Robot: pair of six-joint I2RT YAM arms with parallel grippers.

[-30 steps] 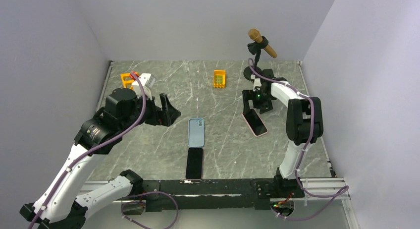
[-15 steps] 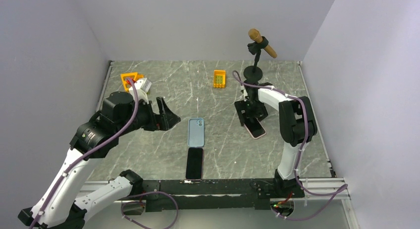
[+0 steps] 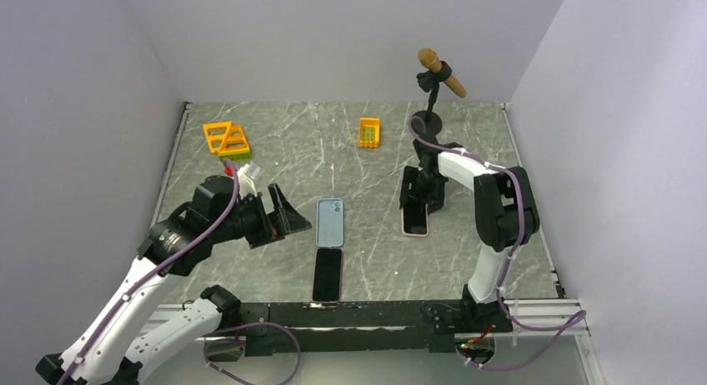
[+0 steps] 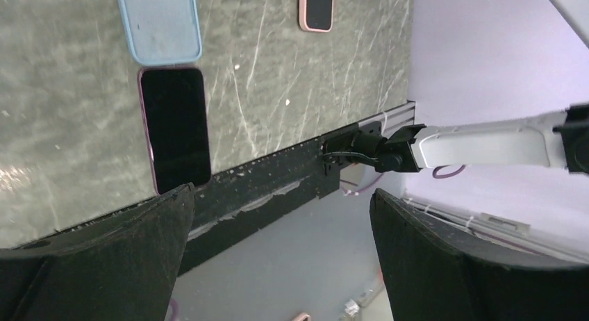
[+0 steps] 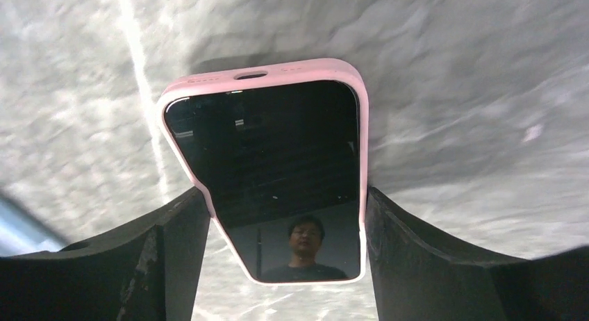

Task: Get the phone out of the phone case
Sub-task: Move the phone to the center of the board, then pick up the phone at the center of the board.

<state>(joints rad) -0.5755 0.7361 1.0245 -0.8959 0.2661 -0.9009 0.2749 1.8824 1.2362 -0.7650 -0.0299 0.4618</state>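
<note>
A phone in a pink case (image 3: 414, 221) lies screen up on the marble table, right of centre. My right gripper (image 3: 417, 203) is down over its far end. In the right wrist view both black fingers press against the long sides of the pink case (image 5: 267, 168), so the right gripper (image 5: 286, 193) is shut on it. An empty light-blue case (image 3: 329, 222) and a bare black phone (image 3: 327, 274) lie in the middle. My left gripper (image 3: 296, 222) hovers open just left of the blue case. In its wrist view the left gripper (image 4: 281, 192) holds nothing.
An orange toy frame (image 3: 227, 138) lies at the back left and a small orange block (image 3: 369, 132) at the back centre. A microphone on a stand (image 3: 439, 72) rises behind the right arm. A black rail (image 3: 333, 314) runs along the near edge.
The right gripper came down over the pink-cased phone, turned it from slanted to straight and narrowed its jaws onto it. The left arm swung nearer and rightward toward the blue case, uncovering the orange frame.
</note>
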